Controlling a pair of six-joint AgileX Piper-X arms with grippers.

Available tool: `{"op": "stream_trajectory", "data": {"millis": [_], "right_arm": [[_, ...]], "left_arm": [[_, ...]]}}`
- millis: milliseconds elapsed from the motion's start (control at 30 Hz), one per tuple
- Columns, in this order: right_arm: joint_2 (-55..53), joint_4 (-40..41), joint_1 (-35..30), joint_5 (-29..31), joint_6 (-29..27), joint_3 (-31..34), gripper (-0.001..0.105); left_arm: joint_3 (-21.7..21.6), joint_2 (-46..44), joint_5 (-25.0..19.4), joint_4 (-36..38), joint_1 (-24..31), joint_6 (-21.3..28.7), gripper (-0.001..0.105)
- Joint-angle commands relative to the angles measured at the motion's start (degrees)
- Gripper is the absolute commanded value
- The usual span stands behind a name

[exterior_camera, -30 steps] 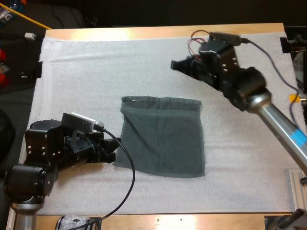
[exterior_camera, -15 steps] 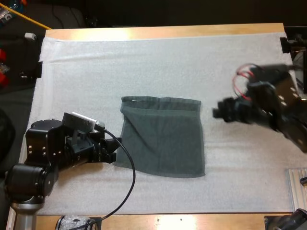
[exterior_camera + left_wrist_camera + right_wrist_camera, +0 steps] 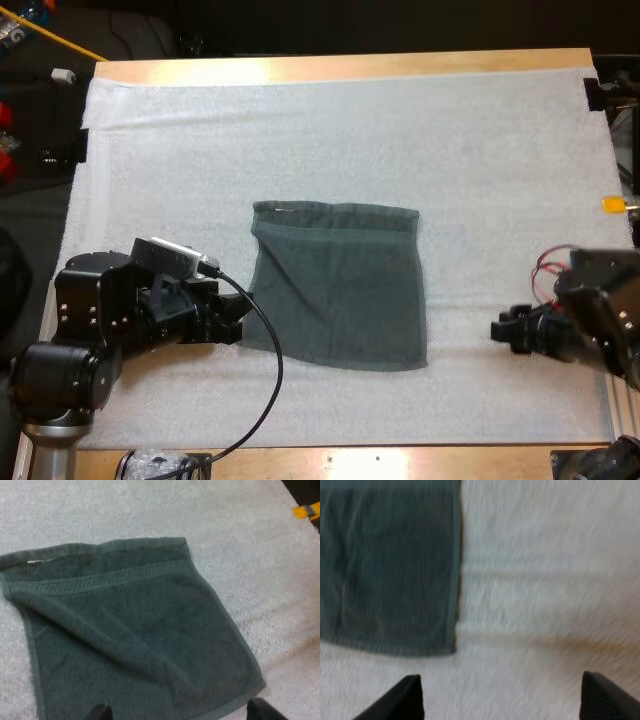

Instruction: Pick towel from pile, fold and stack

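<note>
On the left side of the white mat [image 3: 200, 150], my left gripper [image 3: 236, 318] is at the left edge of the towel [image 3: 340, 290], near the corner closest to me. In the left wrist view its two black fingertips [image 3: 100, 713] are far apart, so this gripper [image 3: 180, 713] is open and holds nothing. The towel's [image 3: 130, 640] edge shows in this view too. I cannot tell if the tips touch the cloth. The towel is dark grey-green and lies spread out flat in the middle of the mat, almost like a square. A soft crease runs across it, and a thick band runs along its far edge. A small white tag [image 3: 283, 210] shows near its far left corner. To the right, well away from the towel, my right gripper [image 3: 506, 330] hangs high over bare mat, and it points at the towel's right side. In the right wrist view its fingertips [image 3: 409, 698] are wide apart too, so it [image 3: 505, 700] is open and empty, and the towel's [image 3: 390, 565] corner lies ahead of it. The wooden table [image 3: 340, 64] shows past the far edge of the mat.
</note>
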Motion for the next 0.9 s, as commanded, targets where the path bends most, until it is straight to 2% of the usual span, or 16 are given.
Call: {"op": "stream_trajectory", "data": {"millis": [0, 167, 400, 567, 667, 867], "right_arm": [[-0.7, -2.5, -0.3, -2.2, 1.3, 2.3, 0.063], [-0.8, -12.0, -0.3, -10.5, 5.5, 12.7, 0.063], [0.8, -30.5, -0.3, -19.0, 15.5, 25.6, 0.063], [3.7, -40.6, -0.3, -22.7, 20.5, 30.7, 0.063], [6.5, -45.0, -0.3, -24.3, 22.1, 32.1, 0.058], [13.2, -50.6, -0.3, -24.6, 23.8, 32.4, 0.036]], "left_arm": [[-0.3, -0.2, 0.3, 0.7, -0.3, 0.1, 0.053], [-0.3, -0.2, 0.3, 2.0, -0.3, 0.1, 0.053], [-0.3, -0.2, 0.3, 3.5, -0.3, 0.1, 0.053], [-0.3, -0.2, 0.3, 4.8, -0.3, 0.1, 0.053], [-0.3, -0.2, 0.3, 4.8, -0.3, 0.1, 0.053], [-0.3, -0.2, 0.3, 5.2, -0.3, 0.1, 0.053]]}}
